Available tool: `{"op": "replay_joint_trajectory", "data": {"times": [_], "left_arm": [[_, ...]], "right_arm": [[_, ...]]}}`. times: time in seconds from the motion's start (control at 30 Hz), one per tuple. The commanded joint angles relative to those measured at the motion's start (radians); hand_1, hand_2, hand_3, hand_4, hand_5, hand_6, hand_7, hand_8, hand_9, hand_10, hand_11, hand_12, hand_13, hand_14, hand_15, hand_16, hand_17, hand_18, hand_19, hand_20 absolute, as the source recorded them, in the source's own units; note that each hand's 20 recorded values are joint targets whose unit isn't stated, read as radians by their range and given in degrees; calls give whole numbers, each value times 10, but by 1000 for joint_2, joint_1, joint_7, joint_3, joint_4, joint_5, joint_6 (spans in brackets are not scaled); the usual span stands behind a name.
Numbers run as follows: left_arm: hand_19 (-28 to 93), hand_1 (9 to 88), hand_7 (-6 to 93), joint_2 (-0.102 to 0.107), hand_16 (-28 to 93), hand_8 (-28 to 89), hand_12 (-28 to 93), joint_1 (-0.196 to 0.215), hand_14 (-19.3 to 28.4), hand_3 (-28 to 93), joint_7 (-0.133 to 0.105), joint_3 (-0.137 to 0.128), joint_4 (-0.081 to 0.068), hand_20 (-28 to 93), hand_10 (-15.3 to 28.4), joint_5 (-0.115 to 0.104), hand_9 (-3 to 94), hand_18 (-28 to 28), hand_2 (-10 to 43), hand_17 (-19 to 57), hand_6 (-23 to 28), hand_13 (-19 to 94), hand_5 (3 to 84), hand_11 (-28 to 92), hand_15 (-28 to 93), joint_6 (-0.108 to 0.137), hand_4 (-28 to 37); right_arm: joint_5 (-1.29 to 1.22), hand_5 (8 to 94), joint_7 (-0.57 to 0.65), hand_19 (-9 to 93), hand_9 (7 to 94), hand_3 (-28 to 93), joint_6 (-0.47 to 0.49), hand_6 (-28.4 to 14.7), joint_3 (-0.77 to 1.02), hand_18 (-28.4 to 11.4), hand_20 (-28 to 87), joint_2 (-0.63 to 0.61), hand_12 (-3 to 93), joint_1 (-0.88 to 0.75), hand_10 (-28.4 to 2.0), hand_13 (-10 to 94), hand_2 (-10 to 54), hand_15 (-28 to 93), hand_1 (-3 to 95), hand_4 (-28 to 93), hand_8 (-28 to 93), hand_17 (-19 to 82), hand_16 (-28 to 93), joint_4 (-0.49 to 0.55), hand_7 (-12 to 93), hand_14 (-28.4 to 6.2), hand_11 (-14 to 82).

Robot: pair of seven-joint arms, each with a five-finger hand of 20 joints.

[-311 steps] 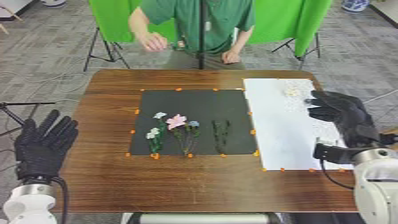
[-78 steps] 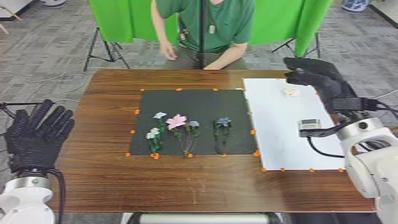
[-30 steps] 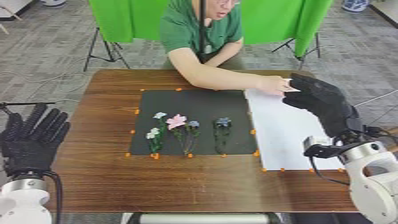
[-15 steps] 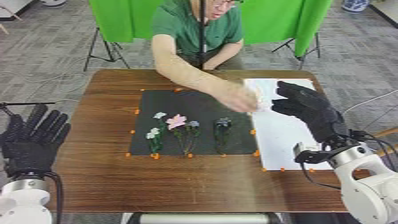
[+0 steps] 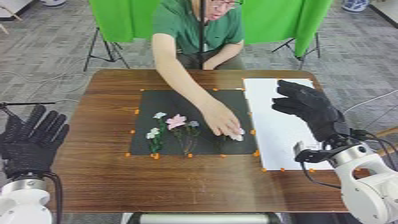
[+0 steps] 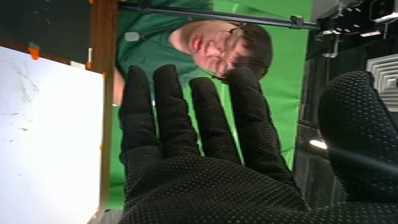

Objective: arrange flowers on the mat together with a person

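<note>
Brown wooden table point(image 5: 187, 187) | black mat point(image 5: 191, 95), white sheet point(image 5: 275, 145) | green backdrop point(image 5: 284, 25) behind

White flower point(image 5: 238, 135) partly hidden by person's hand point(image 5: 219, 118)

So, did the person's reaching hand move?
Yes. The person's hand has gone from the white sheet, leftward and nearer the robot, onto the black mat.

2 views sharing green curtain point(image 5: 284, 22)
</note>
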State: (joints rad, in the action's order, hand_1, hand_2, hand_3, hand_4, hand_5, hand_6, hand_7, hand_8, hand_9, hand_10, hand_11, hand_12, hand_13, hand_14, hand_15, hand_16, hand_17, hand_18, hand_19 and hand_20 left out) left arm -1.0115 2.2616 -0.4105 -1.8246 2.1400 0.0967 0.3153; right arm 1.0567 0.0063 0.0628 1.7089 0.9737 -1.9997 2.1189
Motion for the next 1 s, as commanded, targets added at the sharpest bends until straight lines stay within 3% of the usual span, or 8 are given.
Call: {"op": "replay_joint_trajectory", "data": {"times": [0.03,0.1,0.17,0.6,0.73,1.0], "left_arm": [[290,262,136,-11,-62,-97,118,25,160,699,21,-6,-6,112,171,35,390,135,108,-51,89,275,434,242,346,-34,-283],[289,260,134,-13,-63,-97,117,26,160,697,36,-12,-9,111,172,57,383,134,108,-52,88,270,428,238,342,-50,-283],[285,259,132,-14,-62,-97,117,27,161,695,30,-12,-7,110,171,47,379,135,108,-53,87,267,423,234,339,-53,-283],[278,255,124,-14,-54,-93,121,27,161,692,27,-14,-7,111,170,43,376,135,106,-54,85,262,418,228,328,-57,-283],[278,254,125,-6,-53,-92,122,27,161,693,23,-12,-6,112,170,41,376,135,106,-53,85,263,419,227,328,-58,-283],[277,255,124,-7,-52,-93,122,26,161,691,35,-13,-8,113,170,52,376,135,106,-53,85,262,417,227,326,-69,-283]], "right_arm": [[4,409,-5,315,379,725,-14,-22,3,-172,182,0,160,-4,-131,333,102,141,193,-220,-85,163,260,1,117,-150,38],[4,412,-6,315,383,725,-14,-18,5,-171,181,0,159,-4,-122,334,101,141,194,-220,-85,163,259,2,118,-150,39],[6,413,-6,314,387,725,-9,-15,4,-171,181,0,158,0,-115,335,101,141,194,-220,-86,163,259,0,120,-149,39],[-4,411,-13,313,384,725,-16,-13,11,-171,181,1,155,-9,-117,336,98,138,193,-220,-89,164,258,2,122,-148,40],[-4,411,-13,313,383,725,-10,-13,10,-171,181,1,155,-8,-119,336,98,138,192,-221,-88,164,259,0,121,-148,39],[-10,411,-15,314,382,724,-4,-14,14,-171,181,3,155,-12,-120,339,98,140,191,-220,-88,164,259,-1,121,-148,39]]}}
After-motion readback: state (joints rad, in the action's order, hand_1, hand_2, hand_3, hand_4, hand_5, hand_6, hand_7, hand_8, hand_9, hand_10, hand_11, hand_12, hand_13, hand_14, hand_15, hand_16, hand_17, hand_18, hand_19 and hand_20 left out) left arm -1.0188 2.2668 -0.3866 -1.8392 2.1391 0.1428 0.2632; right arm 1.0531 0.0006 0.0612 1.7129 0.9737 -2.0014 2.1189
